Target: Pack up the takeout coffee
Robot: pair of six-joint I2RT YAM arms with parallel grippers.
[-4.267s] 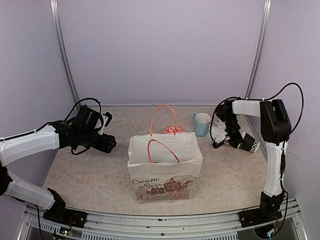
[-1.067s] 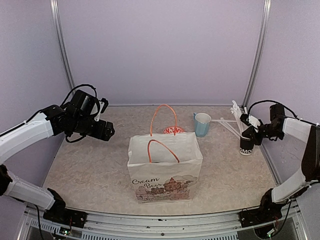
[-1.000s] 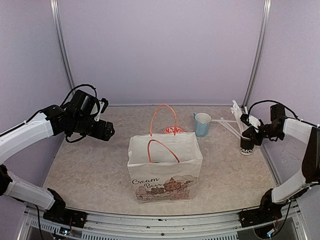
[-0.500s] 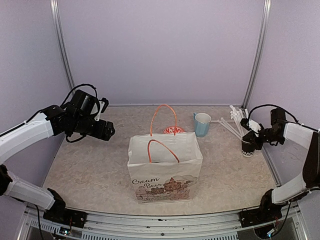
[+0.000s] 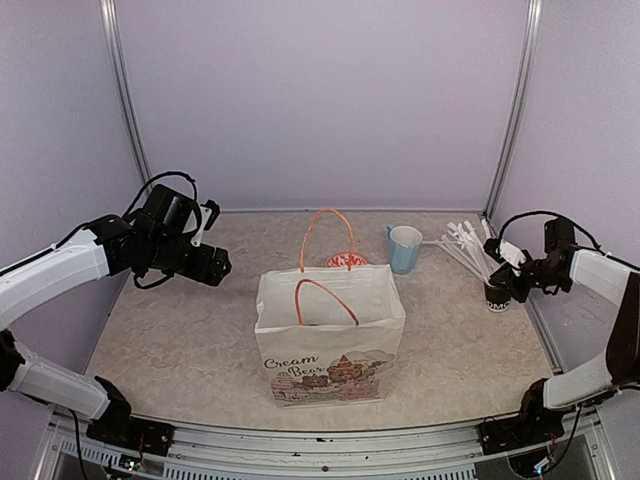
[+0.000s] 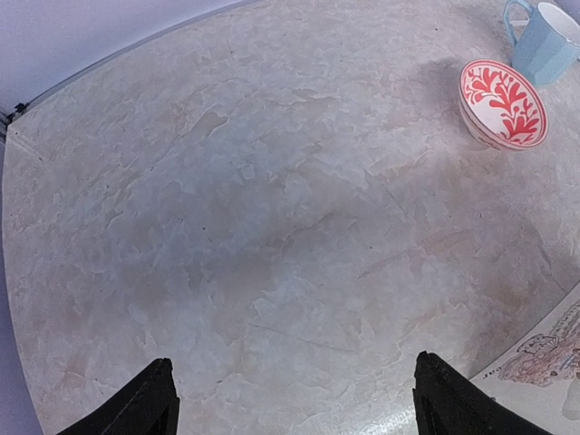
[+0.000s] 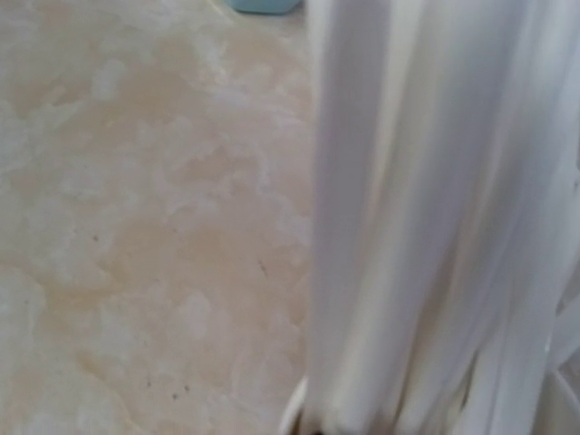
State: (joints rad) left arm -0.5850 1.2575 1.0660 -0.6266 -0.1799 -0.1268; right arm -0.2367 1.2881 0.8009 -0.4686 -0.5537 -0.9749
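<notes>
The takeout coffee cups were not to be seen in any view; whether they had been stood inside the paper bag, whose interior was hidden from the overhead camera, could not be told. The left gripper was held above the bare table with its fingers spread wide and nothing between them. The right gripper was placed at the dark cup near the right edge of the table. Its wrist view was filled by the white straws, so its fingers were hidden, but they were slightly parted and opening.

The chief hazard was judged to lie there. Were that arm drawn away carelessly, the dark cup could be tipped and the fanned straws scattered, or a single straw caught and dragged out. The straw cup could also be mistaken for the coffee and packed in its place. The bag, judged light and seen to be open-topped, could be shoved or crumpled by either arm, and its handles snagged. The light blue mug and the red-patterned bowl just behind the bag could be knocked by a low reach
</notes>
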